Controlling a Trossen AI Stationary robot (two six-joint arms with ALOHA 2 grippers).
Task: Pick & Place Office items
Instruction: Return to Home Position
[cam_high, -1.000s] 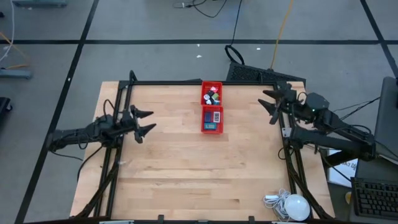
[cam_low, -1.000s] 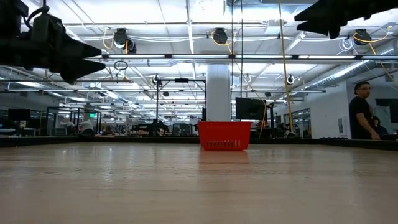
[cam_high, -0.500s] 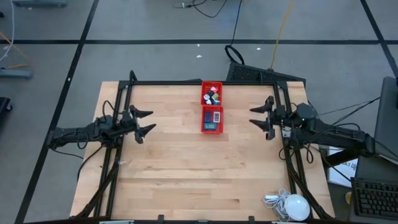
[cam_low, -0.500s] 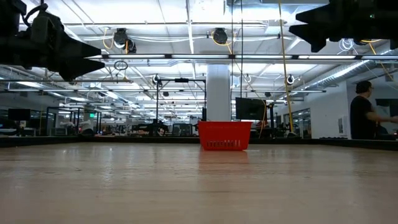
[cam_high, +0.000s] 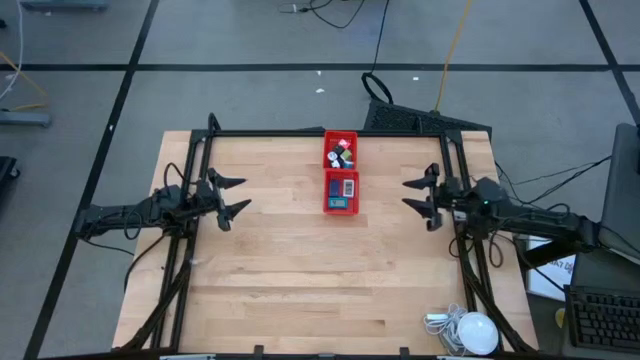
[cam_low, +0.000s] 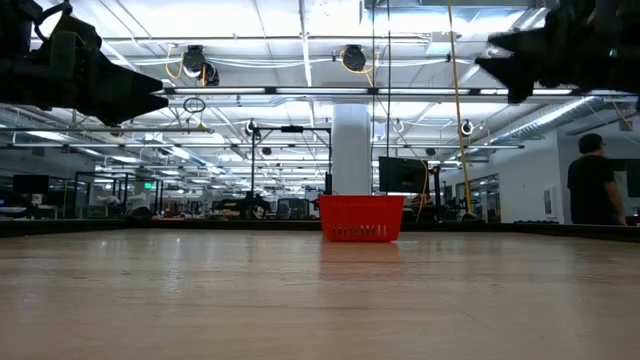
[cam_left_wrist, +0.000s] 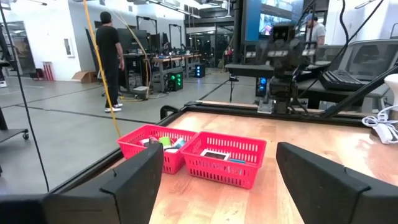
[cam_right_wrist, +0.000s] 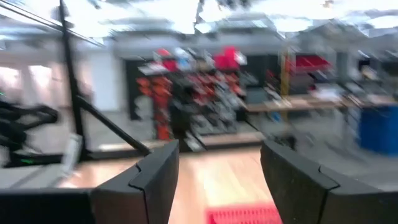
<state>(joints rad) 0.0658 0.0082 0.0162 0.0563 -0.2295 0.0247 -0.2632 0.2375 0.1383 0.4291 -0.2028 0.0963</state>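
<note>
The red two-compartment tray (cam_high: 328, 172) stands at the table's far middle. Tiny green, white, red and black office items (cam_high: 341, 152) lie in its far compartment, and blue ones (cam_high: 341, 190) in its near compartment. The left wrist view shows the tray (cam_left_wrist: 186, 167) with the items (cam_left_wrist: 163, 142) inside. My left gripper (cam_high: 232, 195) hovers open above the table, left of the tray, pointing at it. My right gripper (cam_high: 415, 195) hovers open to the tray's right, pointing left. In the right wrist view the tray (cam_right_wrist: 242, 215) shows only as a red strip.
A white round lamp-like thing with a cord (cam_high: 470, 331) lies at the table's near right corner. Black frame rails (cam_high: 190, 200) run along the left, right and far sides. A person (cam_low: 595, 186) stands in the room beyond. Bare wood lies near of the tray.
My right gripper has swung from the table's far right corner toward the near edge and a little left, dropping slightly, and now points level at the tray. It stays open. The person behind the table has walked right.
</note>
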